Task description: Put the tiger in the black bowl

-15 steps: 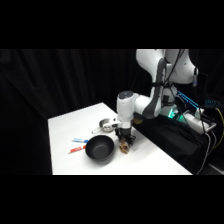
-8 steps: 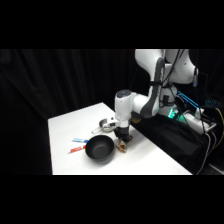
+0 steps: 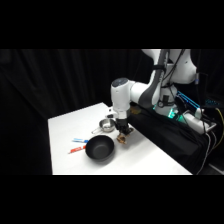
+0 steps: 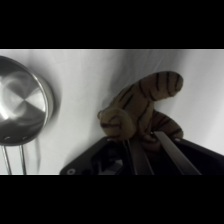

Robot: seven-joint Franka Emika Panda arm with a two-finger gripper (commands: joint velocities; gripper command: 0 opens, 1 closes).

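A white arm (image 3: 150,90) reaches down from the upper right over a white table (image 3: 65,125). Its gripper (image 3: 122,134) hangs just right of the black bowl (image 3: 99,148), which sits near the table's front edge. The tiger (image 3: 122,138) is at the gripper's tip, beside the bowl's right rim and outside it; whether it touches the table cannot be told. In the wrist view the tiger (image 4: 142,112), tan with dark stripes, fills the centre, its striped tail curling up and to the right, and the two fingers (image 4: 170,152) rise from below with their tips pinching its lower body. A shiny silver bowl (image 3: 106,124) with a wire handle stands just behind the black bowl, close to the gripper; from the wrist it shows at the left edge (image 4: 22,107), apart from the tiger. A flat red item (image 3: 76,149) and a flat blue item (image 3: 80,140) lie left of the black bowl. Black cloth hangs behind the table.
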